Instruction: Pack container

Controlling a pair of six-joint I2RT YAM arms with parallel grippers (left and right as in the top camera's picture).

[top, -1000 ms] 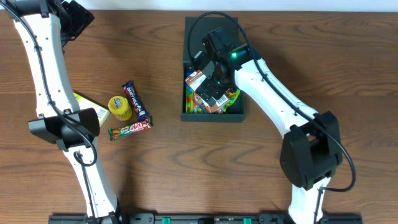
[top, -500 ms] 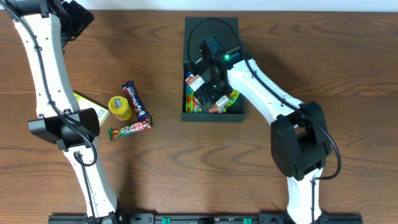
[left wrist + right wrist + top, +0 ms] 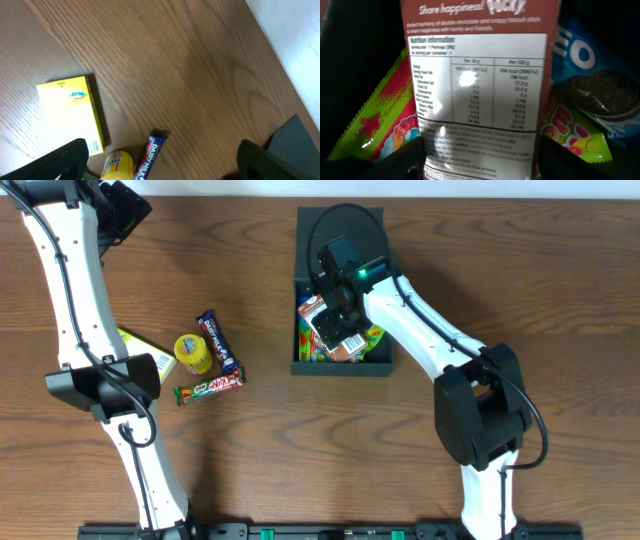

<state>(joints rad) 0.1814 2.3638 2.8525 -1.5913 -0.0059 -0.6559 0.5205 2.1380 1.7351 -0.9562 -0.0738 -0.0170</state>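
The dark teal container point(image 3: 340, 367) stands at the table's back centre, its flap lid point(image 3: 340, 235) lying open behind it, with several snack packets inside. My right gripper point(image 3: 338, 320) reaches down into it. In the right wrist view a brown Pocky packet point(image 3: 477, 75) fills the space between the two fingers, and the right gripper point(image 3: 482, 155) presses on both its edges. An Oreo packet point(image 3: 590, 75) and a green candy packet point(image 3: 385, 110) lie under it. My left gripper point(image 3: 164, 165) hangs open and empty high over the left side.
Left of the container lie a yellow box point(image 3: 70, 112), a yellow tub point(image 3: 192, 352), a blue Dairy Milk bar point(image 3: 218, 342) and a red-and-green bar point(image 3: 208, 387). The left arm's elbow point(image 3: 100, 385) covers part of the yellow box.
The right gripper's jaws have narrowed onto the Pocky packet, and the right arm has moved slightly lower inside the container. The left arm has not moved.
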